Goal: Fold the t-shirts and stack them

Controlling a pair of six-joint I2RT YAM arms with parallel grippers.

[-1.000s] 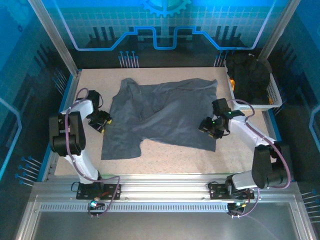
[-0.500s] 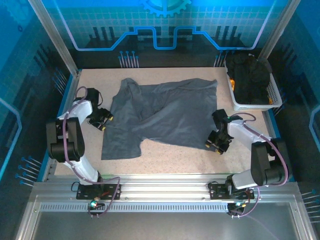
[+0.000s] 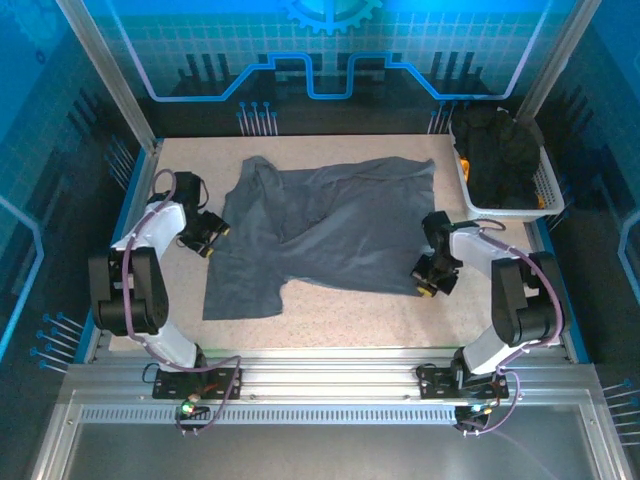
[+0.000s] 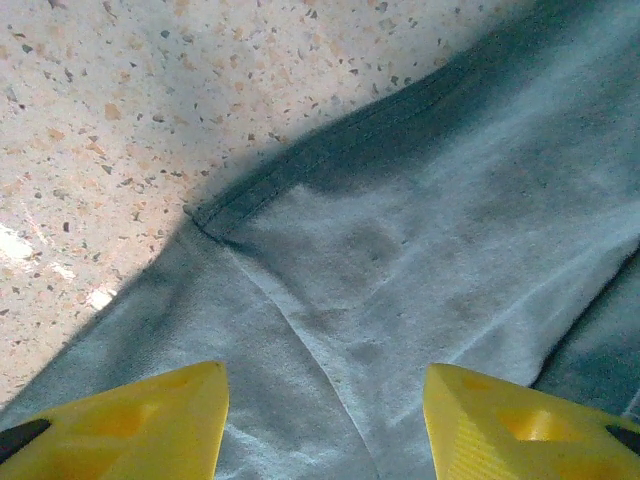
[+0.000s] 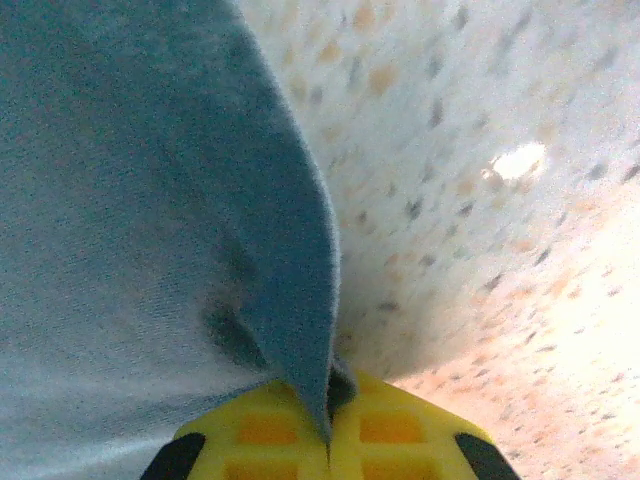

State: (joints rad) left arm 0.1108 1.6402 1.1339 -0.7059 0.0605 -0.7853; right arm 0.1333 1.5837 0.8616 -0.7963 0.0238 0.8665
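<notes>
A: Desk (image 3: 340,315) first. What's on it?
B: It's pale and speckled. One grey t-shirt (image 3: 320,225) is spread open but rumpled, lying between the two hands. More dark t-shirts (image 3: 497,150) are heaped in the white mesh basket (image 3: 548,195), beyond the right hand and to its outer side.
A: Right hand (image 3: 428,285)?
B: Closed, pinching the grey shirt's edge at a corner. In the wrist view a thin fold of cloth runs straight down into the seam between the yellow fingers (image 5: 400,430). There's bare desk just to the outer side.
A: Left hand (image 3: 207,236)?
B: Jaws apart, nothing held. It sits at the shirt's edge on its own side. The wrist view shows a stitched hem (image 4: 330,150) ahead of the fingertips and flat cloth under the gap.
A: Handling?
B: Judgement: light and limp, with no stiffness. It'll drape and drag, and only the pinched bit will follow the hand. Thin cloth can slip out of a shallow pinch, so bite past the hem. The best holds look like hem corners or shoulder seams, one per hand, kept taut so the fold lands flat.
A: Progress?
B: Early, I'd say. No fold made yet, no stack on the desk.
</notes>
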